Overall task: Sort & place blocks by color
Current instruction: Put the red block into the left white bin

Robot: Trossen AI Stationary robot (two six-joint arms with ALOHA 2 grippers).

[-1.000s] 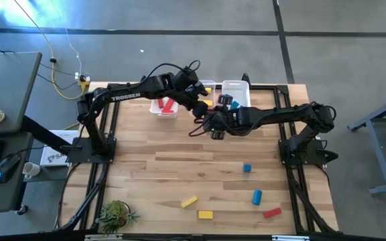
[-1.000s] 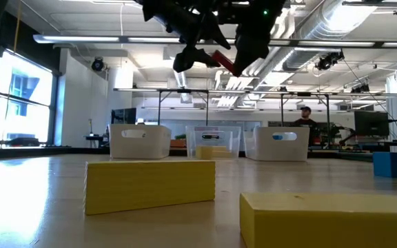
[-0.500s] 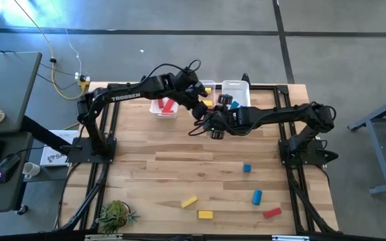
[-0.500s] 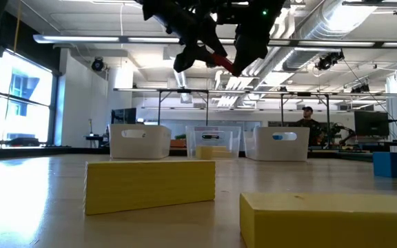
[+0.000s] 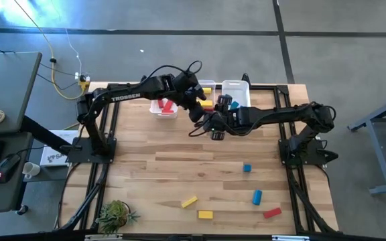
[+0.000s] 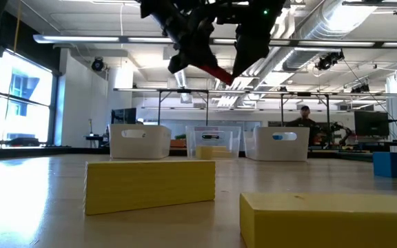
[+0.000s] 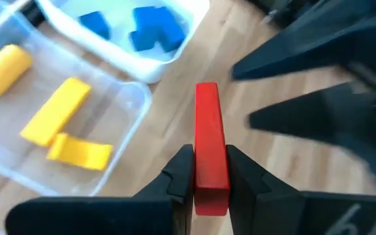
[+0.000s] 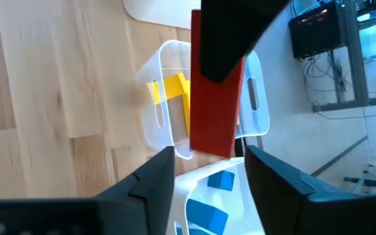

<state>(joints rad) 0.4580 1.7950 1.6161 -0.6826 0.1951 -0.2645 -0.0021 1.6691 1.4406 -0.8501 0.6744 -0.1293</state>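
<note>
A red bar block [image 7: 209, 140] hangs in the air above the table, in front of the bins, with my left gripper [image 7: 210, 175] shut on it. In the low view the bar [image 6: 216, 72] slants between the two hands. My right gripper [image 8: 209, 171] is open. Its fingers stand on either side of the bar's other end [image 8: 211, 140] with a gap showing. From above, my left gripper [image 5: 198, 111] and right gripper [image 5: 213, 124] meet near the table's middle back, and the arms hide the bar. My left gripper pinches the red bar's two long sides near one end [image 7: 210, 186] between its two fingers. The fingers slant down from the table's far left, and the bar runs on forward along them. It is lifted clear of the table, its free end [image 7: 206, 91] pointing at my right gripper.
Three bins stand at the back: a white one with red blocks [image 5: 164, 107], a clear one with yellow blocks [image 7: 64, 111], a white one with blue blocks [image 7: 142, 29]. Loose on the near table lie a blue cube [image 5: 246, 167], a blue bar [image 5: 256, 197], a red bar [image 5: 271, 213] and two yellow bars [image 5: 197, 208]. A small plant [image 5: 116, 214] stands at the near left.
My left gripper has rolled about its own line and shut on the red bar, without leaving its place. The bar's end has drawn away from my right gripper's finger and sunk a little. My right hand has kept still.
</note>
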